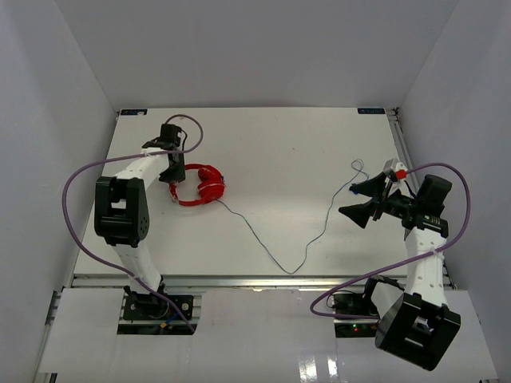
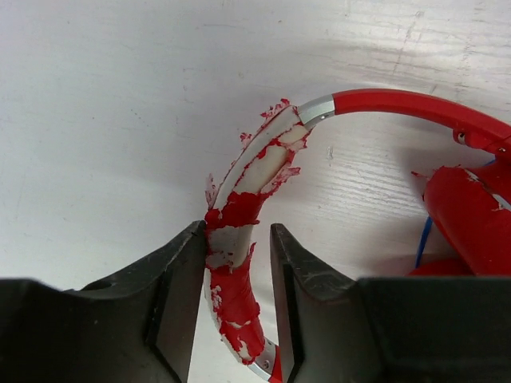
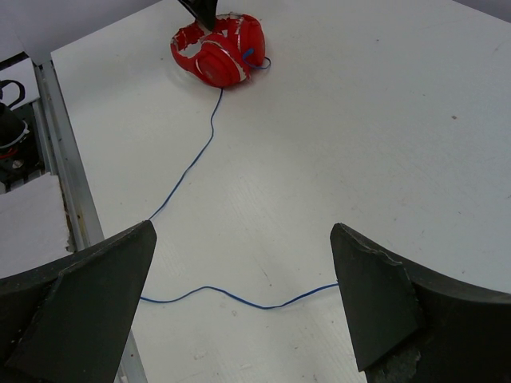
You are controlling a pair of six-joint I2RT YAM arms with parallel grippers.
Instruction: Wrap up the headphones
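The headphones (image 1: 209, 186) were laid at the left of the table (image 1: 303, 152), headband (image 2: 254, 171) set between the left gripper (image 2: 238, 255) fingers; a firm pinch could not be told. The right gripper (image 3: 243, 271) was spread wide, well apart.

**Worktop** (image 1: 279, 152): white, matte, lightly scuffed, with a metal rail along the near edge.

Lying on it:
- **Headphones** (image 1: 209, 185): red, at far left. The headband (image 2: 255, 171) is red over white, and its covering is flaking.
- **Cable** (image 1: 271, 254): thin, grey-blue. It trails from the headphones towards the near edge, then bends back to a small loop at right.
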